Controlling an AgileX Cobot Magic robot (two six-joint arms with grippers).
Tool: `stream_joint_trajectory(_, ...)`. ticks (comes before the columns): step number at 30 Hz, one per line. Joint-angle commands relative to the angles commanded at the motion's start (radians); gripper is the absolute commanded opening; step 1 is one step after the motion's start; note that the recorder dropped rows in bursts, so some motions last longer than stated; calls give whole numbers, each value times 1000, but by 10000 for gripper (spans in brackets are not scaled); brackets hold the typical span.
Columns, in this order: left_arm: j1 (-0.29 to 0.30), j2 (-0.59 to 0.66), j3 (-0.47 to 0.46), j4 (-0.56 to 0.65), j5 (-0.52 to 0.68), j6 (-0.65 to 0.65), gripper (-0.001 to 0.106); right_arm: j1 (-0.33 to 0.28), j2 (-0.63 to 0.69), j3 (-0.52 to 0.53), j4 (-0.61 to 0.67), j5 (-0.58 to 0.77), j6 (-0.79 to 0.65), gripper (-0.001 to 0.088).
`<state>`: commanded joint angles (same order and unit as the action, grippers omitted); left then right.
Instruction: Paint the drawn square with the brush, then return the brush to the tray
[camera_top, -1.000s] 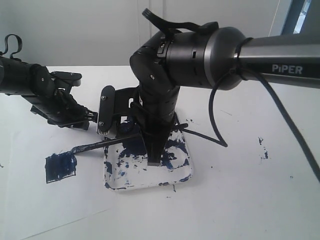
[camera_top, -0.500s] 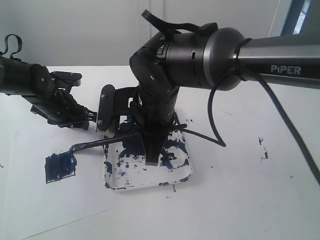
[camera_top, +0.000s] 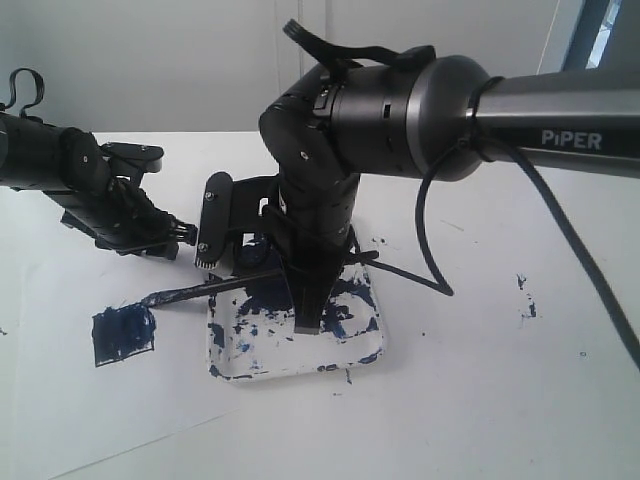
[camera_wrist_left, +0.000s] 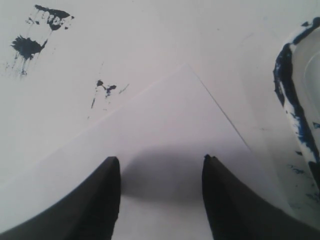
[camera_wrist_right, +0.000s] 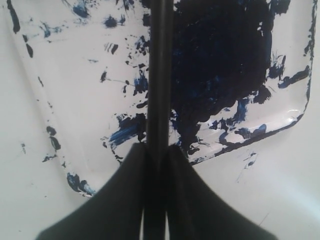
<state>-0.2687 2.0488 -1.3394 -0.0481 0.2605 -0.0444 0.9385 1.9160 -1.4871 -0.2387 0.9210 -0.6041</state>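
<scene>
Now: the drawn square is filled with dark navy, matte and patchy, its top edge a bit ragged. It lies on the white paper toward the worktop's left edge, apart from the tray. Painting still under way; the return step is yet to come.

The brush is a thin black rod with a wet, dark tip pointing toward the square. The tip is at the square's top right corner, and the handle crosses the tray's left rim.

Against the last second: the tip rose slightly, then came back down to about the same height. Square unchanged. Net result: no real progress with the painting.

The right gripper is clenched on the handle, both fingers pinching it over the tray, a glossy white, rounded, shallow dish blotched navy. The left gripper stands spread and holds nothing, above plain paper near a tray corner.

Risk: the wet tip may drip onto the paper.
</scene>
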Motion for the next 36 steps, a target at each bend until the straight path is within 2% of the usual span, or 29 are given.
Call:
stream_joint_trajectory(10, 0, 0, 0, 4, 0, 0, 551, 0, -49, -4, 22, -71, -2, 0)
stream_joint_trajectory(20, 0, -48, 0, 4, 3, 0, 551, 0, -104, -18, 54, 76, -2, 0)
stream_joint_trajectory(25, 0, -120, 0, 61, 20, -5, 549, 0, -115, -18, 58, 139, 2, 0)
stream_joint_trajectory(32, 0, -236, 0, 79, 126, -12, 490, -2, -178, -18, -13, 156, 177, 0)
stream_joint_trajectory(36, 0, -305, 0, 170, 231, -103, 398, -34, -221, -16, -26, 247, 292, 0)
